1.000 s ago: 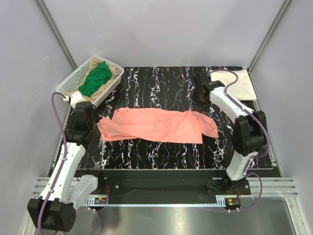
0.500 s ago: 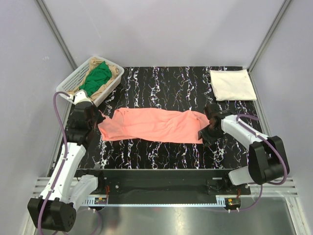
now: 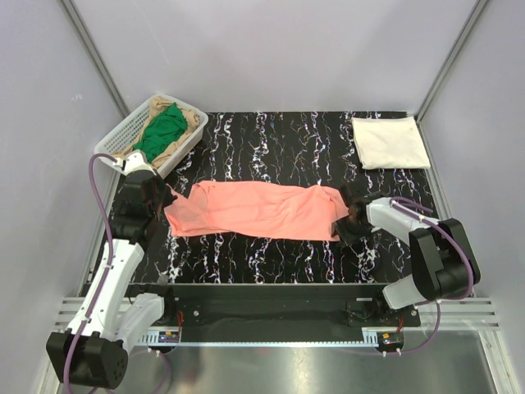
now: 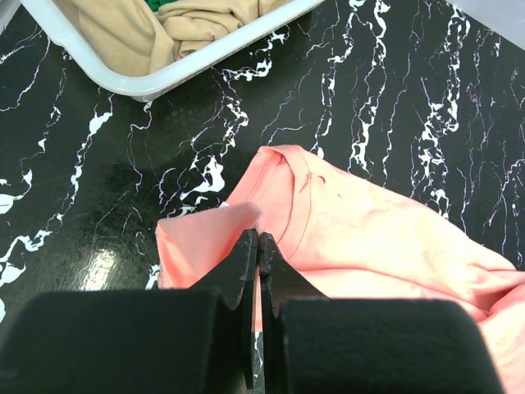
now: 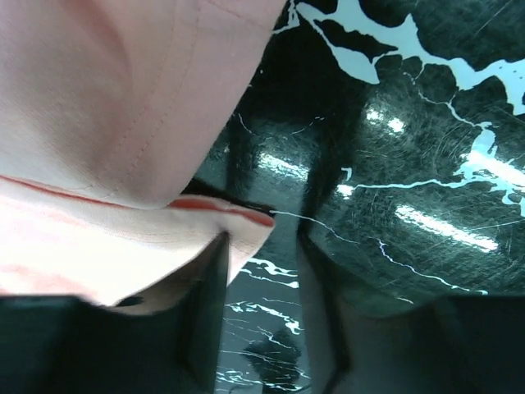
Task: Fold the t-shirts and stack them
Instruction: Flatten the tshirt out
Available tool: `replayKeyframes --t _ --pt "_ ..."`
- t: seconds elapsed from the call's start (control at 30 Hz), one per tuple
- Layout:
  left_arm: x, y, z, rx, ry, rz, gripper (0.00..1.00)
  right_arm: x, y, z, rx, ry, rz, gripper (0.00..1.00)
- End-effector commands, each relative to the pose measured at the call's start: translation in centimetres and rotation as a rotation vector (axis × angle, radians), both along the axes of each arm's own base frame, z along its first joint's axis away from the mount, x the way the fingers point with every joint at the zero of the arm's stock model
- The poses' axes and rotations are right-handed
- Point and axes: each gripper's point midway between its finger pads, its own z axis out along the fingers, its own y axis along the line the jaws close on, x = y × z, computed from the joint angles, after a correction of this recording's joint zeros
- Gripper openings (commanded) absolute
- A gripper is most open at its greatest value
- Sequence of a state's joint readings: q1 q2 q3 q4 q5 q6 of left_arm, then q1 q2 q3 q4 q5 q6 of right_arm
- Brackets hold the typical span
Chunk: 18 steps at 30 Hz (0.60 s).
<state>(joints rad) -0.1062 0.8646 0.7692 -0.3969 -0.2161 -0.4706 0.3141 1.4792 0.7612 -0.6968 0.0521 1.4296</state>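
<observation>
The salmon-pink t-shirt (image 3: 262, 209) lies spread lengthwise across the middle of the black marbled table. My left gripper (image 3: 162, 201) is at its left end, and in the left wrist view its jaws (image 4: 258, 240) are shut on a raised fold of the shirt's edge (image 4: 205, 234). My right gripper (image 3: 349, 217) is low at the shirt's right end. In the right wrist view it (image 5: 262, 279) is open, with the shirt's hemmed corner (image 5: 238, 226) lying against its left finger. A folded cream-white t-shirt (image 3: 390, 141) lies at the back right corner.
A white mesh basket (image 3: 123, 135) at the back left holds a green t-shirt (image 3: 162, 131) and a tan one (image 3: 190, 121); its rim (image 4: 189, 66) shows in the left wrist view. Grey walls enclose the table on three sides.
My right arm has swung from the back right of the table down to the shirt's right end. The left gripper has stayed at the shirt's left edge.
</observation>
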Motion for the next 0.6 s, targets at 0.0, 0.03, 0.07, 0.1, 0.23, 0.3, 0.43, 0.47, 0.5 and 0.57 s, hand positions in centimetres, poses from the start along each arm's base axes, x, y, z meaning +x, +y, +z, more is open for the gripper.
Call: replayKeyframes --t 0.0,0.03,0.07,0.1,0.23,0.3,0.43,0.47,0.5,0.57 --pt "0.5 -0.1 1.6 -0.010 -0.070 -0.002 0.00 0.8 -1.5 -1.2 -0.082 -0.030 -0.072 0.41" --pt "0.6 -0.2 1.7 -0.013 -0.074 -0.002 0.00 0.9 -1.7 -1.2 -0.094 -0.037 -0.080 0.32" --pt "0.6 -0.2 1.7 -0.016 -0.075 0.000 0.00 0.9 -2.4 -1.4 -0.129 -0.049 -0.080 0.16" --pt "0.6 -0.2 1.8 -0.020 -0.076 0.002 0.00 1.2 -2.7 -1.3 -0.145 -0.063 -0.078 0.00" --pt "0.6 0.5 4.7 -0.038 -0.153 0.057 0.00 3.3 -4.4 4.1 -0.246 -0.227 0.032 0.00" --pt "0.9 0.7 9.3 -0.081 -0.255 0.087 0.00 5.8 -4.4 9.9 -0.271 -0.391 0.092 0.00" --pt "0.5 0.7 20.0 -0.170 -0.418 0.114 0.00 6.8 -5.7 24.6 -0.347 -0.760 0.184 0.00" --pt "0.1 0.6 21.7 -0.192 -0.442 0.113 0.00 6.2 -6.6 28.9 -0.370 -0.826 0.152 0.00" --pt "-0.5 0.1 23.5 -0.226 -0.472 0.096 0.00 5.1 -7.3 31.5 -0.380 -0.874 0.134 0.00" --pt "-2.9 0.0 28.1 -0.266 -0.560 0.073 0.00 3.0 -8.4 36.5 -0.398 -0.959 0.116 0.00"
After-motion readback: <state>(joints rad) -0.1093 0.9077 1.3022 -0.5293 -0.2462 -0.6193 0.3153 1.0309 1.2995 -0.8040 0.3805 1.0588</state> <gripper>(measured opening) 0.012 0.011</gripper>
